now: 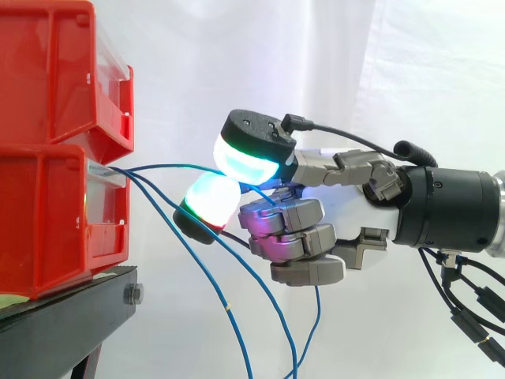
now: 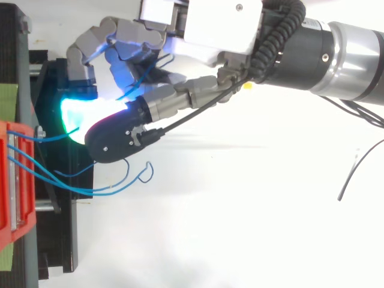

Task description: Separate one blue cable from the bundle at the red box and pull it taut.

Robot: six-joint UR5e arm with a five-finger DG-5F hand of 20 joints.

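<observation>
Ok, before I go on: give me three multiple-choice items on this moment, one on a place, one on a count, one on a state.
1. Where do the blue cables come out?
A. the floor
B. the lower red bin
C. the arm's wrist

2. How many red bins are stacked in the side view?
A. one
B. two
C. four

3. What is the hand doing?
A. hanging open, clear of the cables
B. pinching one blue cable between its glowing pads
C. gripping a bin's rim

Answers:
1 B, they run out of that bin's front opening.
2 B, one sits directly on the other.
3 B, that cable runs from the bin into the pads while the others sag below.
</observation>
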